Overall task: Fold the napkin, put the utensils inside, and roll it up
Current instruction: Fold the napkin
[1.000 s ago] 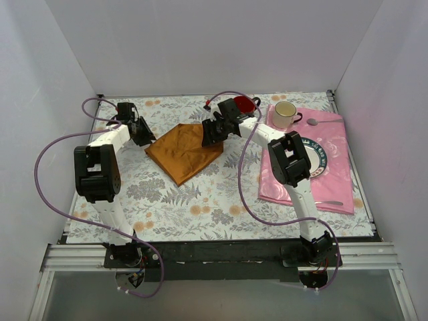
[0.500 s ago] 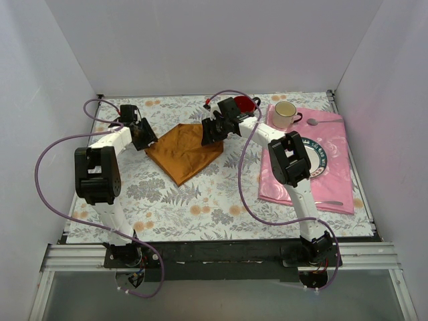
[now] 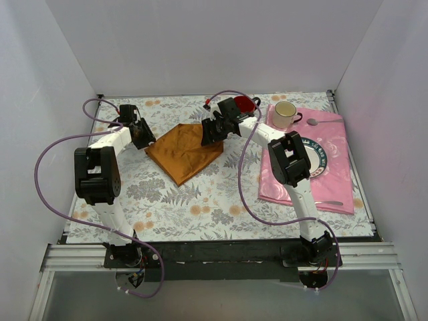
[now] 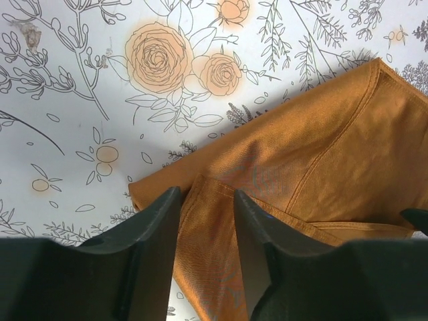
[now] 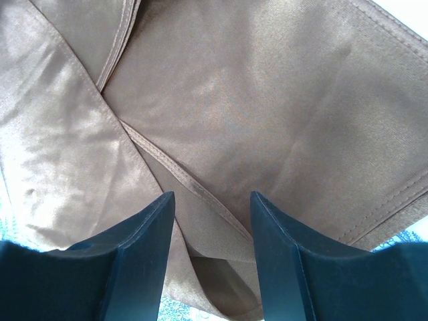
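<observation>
**Ana:** Start wide. Where is everything?

**Ben:** The flowered table fills the top view. The pink cloth lies at its 3 o'clock side. The napkin is near the middle, a little toward 12, and already lies in layers. A slim silver utensil rests at the pink cloth's 6 o'clock edge, too small to tell fork from spoon. Nothing sits on the napkin.

**Ana:** How will the napkin handle?

**Ben:** I judge it light and limp. It should drape and slide on the smooth table, and it won't hold a shape unless pressed. The stitched hems look like the firmest parts, so a corner or a hemmed edge is the place to pinch. A loose top layer may peel off alone.

**Ana:** And the arms?

**Ben:** Both reach far out, elbows raised and wrists tipped down. The left gripper hangs at the napkin's 10 o'clock corner. The right gripper hangs over its 1 o'clock edge.

**Ana:** Are they holding anything?

**Ben:** No. In the wrist views both are parted over flat cloth. The left gripper straddles a folded flap with a narrow gap. The right gripper stands wider over crossing hems.
</observation>
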You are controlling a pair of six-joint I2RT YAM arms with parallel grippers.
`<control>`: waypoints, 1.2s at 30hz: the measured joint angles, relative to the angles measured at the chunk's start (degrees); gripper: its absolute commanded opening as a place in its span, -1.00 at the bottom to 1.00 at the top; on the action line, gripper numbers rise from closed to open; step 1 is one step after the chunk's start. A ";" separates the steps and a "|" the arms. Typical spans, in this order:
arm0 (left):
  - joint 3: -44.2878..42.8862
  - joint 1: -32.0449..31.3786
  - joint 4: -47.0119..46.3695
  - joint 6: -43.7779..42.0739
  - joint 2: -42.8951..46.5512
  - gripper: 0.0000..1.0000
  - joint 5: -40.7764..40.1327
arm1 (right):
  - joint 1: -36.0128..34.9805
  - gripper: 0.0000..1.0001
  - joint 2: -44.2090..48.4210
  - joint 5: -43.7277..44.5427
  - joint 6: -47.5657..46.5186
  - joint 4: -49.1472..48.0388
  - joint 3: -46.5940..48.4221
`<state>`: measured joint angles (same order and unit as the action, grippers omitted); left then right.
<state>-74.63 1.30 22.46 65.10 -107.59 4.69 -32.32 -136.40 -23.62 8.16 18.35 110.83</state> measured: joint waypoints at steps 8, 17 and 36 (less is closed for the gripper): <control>-0.98 0.00 0.22 -0.68 -1.75 -0.59 0.48 | 0.00 0.13 -0.35 -0.55 0.00 0.00 0.00; -2.01 0.00 0.90 -1.25 -2.69 -1.00 1.09 | 0.02 0.14 -0.44 -0.59 -0.02 0.00 0.00; 1.31 0.00 -1.51 2.49 4.66 -1.00 3.17 | 0.07 0.08 -0.26 -1.42 -0.09 1.46 -0.81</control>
<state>-73.32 1.30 20.95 67.59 -102.94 7.86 -32.25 -136.66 -25.04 8.08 19.81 110.02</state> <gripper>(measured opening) 0.009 0.545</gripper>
